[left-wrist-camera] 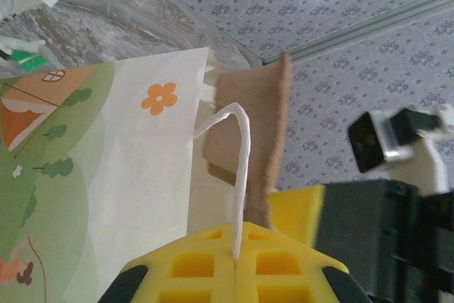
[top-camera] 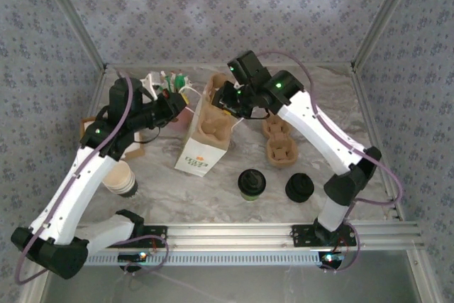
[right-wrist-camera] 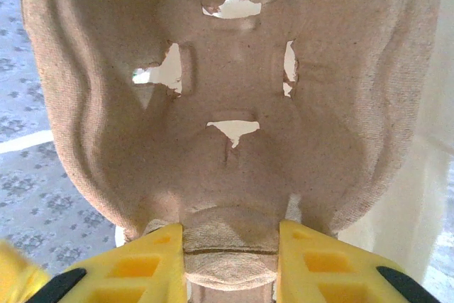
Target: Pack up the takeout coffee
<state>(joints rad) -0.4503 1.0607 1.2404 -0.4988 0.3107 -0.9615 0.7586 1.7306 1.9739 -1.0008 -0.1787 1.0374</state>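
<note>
The takeout coffee (top-camera: 251, 183), a small cup under a round black lid, stands on the table in front of the white bag (top-camera: 201, 148). My left gripper (top-camera: 179, 106) is shut on the bag's thin white handle (left-wrist-camera: 241, 168), pinched between its yellow fingertips (left-wrist-camera: 235, 257). My right gripper (top-camera: 228, 101) is shut on the narrow middle of a brown pulp cup carrier (right-wrist-camera: 227, 90), which lies lengthwise in the bag's open mouth (top-camera: 214, 124). In the right wrist view the yellow fingers (right-wrist-camera: 152, 264) clamp the carrier's narrow middle, and the bag's white wall (right-wrist-camera: 425, 196) lies to the right.
A pile of loose black lids (top-camera: 299, 187) sits to the right of the coffee. More pulp carriers (top-camera: 280, 141) lie behind it. A stack of lidless paper cups (top-camera: 120, 179) lies at the left under my left arm. Sachets and stirrers (top-camera: 167, 79) are at the back left.
</note>
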